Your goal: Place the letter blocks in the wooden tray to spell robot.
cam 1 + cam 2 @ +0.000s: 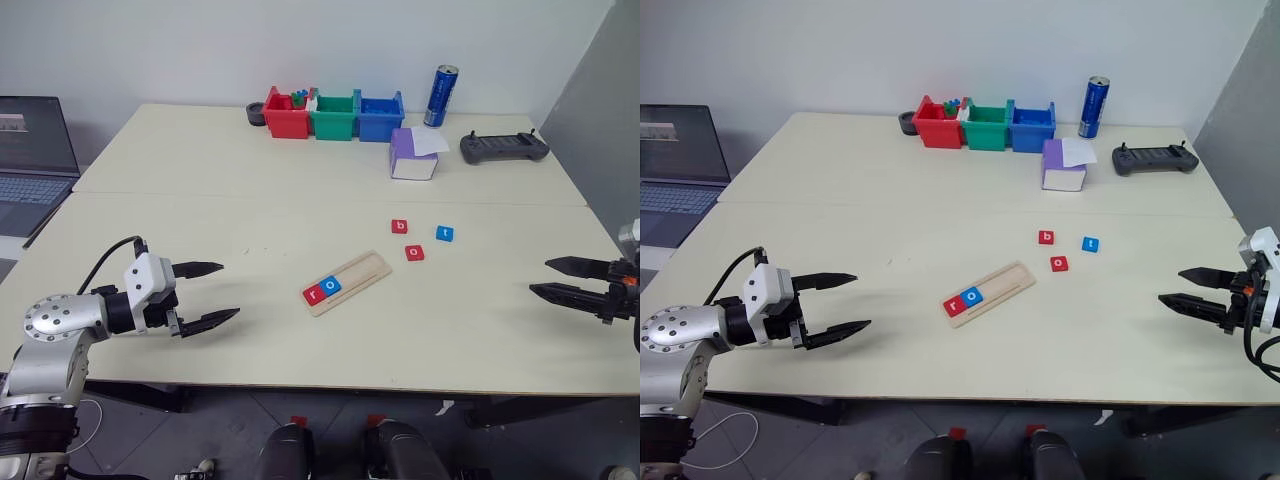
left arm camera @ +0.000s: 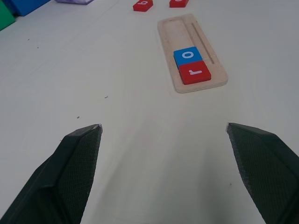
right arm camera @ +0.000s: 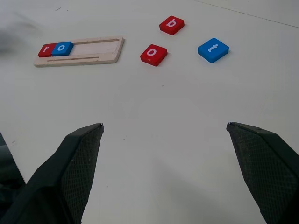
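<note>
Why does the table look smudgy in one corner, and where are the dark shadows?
Right wrist view: a soft blur smears the table near the wooden tray. Left eye view: the left tool casts a faint shadow on the table. Left wrist view: the red r block reads sharp, without glare.

Silver arms, black mesh-textured claw fingers

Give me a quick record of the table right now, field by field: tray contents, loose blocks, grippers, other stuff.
tray: wooden tray holds red r block and blue o block, side by side at one end
loose blocks: red b block, red o block, blue t block, on the table beyond the tray
left gripper: open, empty
right gripper: open, empty
far edge: three bins, can, controller
</note>
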Robot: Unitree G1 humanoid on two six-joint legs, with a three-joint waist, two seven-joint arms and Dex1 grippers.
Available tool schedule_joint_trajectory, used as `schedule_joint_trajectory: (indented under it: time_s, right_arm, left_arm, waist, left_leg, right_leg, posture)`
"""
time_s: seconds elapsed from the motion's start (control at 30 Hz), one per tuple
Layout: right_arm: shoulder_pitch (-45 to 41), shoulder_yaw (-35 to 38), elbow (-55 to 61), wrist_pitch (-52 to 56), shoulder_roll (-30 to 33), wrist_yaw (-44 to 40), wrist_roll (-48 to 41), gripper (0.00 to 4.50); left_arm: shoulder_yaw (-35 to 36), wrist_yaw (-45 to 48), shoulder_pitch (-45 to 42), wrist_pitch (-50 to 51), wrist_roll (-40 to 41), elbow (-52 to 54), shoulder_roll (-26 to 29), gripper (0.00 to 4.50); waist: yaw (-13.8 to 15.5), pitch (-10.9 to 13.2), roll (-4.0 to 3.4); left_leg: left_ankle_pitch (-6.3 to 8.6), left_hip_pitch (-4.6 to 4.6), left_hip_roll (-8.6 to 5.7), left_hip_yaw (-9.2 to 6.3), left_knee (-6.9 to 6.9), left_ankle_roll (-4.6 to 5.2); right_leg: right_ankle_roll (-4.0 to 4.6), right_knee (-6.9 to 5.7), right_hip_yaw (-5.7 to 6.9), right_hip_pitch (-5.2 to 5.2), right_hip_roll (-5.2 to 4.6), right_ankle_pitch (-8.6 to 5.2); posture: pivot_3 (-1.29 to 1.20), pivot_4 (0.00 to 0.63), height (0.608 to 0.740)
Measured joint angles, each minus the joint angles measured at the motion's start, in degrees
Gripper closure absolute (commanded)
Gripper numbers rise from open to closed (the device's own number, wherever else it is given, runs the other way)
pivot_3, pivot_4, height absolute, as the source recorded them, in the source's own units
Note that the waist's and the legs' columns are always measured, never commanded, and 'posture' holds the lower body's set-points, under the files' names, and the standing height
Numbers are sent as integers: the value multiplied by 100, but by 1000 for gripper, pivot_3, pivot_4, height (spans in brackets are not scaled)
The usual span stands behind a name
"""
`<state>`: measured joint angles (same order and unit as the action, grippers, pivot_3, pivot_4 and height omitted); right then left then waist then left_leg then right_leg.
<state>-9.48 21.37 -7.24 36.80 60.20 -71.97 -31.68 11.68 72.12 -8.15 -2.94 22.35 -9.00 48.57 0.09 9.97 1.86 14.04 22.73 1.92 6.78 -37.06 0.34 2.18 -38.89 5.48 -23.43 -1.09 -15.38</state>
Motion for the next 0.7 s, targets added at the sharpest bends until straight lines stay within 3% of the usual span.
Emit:
schedule_joint_trajectory:
  time_s: [0.43, 0.7]
  right_arm:
    - [-1, -28, 108, 3, -3, -28, -11, 13]
    - [-33, -798, 1621, 426, -641, 201, -409, 13]
  left_arm:
    - [-18, -48, 100, 126, -4, 138, -14, 0]
    - [-401, -441, 142, 421, 22, 582, -796, 0]
  waist:
    - [0, 0, 0]
    - [-3, 1, 2]
  left_leg:
    - [0, 0, 1, 0, 1, 0]
    - [0, 8, 0, -2, 0, 0]
  right_leg:
    - [0, 0, 0, -2, 0, 0]
    - [-1, 0, 0, -5, 0, 0]
  posture:
    - [0, 150, 740]
    - [0, 150, 740]
